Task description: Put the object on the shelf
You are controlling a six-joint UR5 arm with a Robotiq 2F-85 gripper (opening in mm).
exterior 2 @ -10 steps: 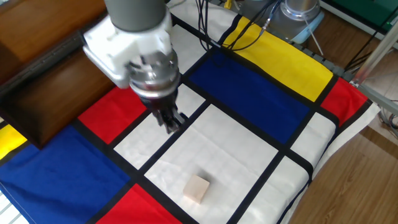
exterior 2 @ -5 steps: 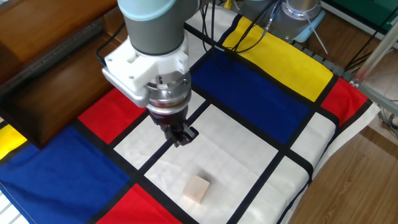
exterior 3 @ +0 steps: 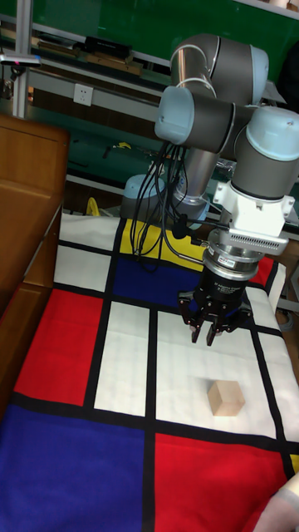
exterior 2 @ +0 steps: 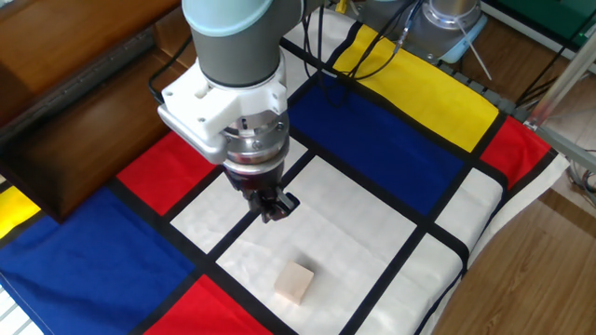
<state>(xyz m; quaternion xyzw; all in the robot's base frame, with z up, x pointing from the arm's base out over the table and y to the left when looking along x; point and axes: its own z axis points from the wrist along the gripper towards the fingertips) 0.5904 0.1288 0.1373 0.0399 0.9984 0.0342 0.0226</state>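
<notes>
The object, a small pale wooden block (exterior 2: 294,281), lies on a white square of the cloth near the front edge; it also shows in the tall view as the block (exterior 3: 225,396). My gripper (exterior 2: 274,210) hangs above the cloth, behind and slightly left of the block, clear of it. Its fingers point down, close together, with nothing between them. In the tall view the gripper (exterior 3: 206,336) stands just above and left of the block. The dark brown shelf (exterior 2: 74,84) fills the left side, and the shelf (exterior 3: 25,249) has nothing on its visible boards.
A cloth of red, blue, yellow and white squares with black lines (exterior 2: 391,140) covers the table. Black cables (exterior 2: 326,37) trail at the back by the arm's base (exterior 2: 447,23). The table's right edge (exterior 2: 521,242) drops to a wooden floor.
The gripper has moved right and forward towards the block and dropped a little. Most of that happened in the first half second. The block has not moved.
</notes>
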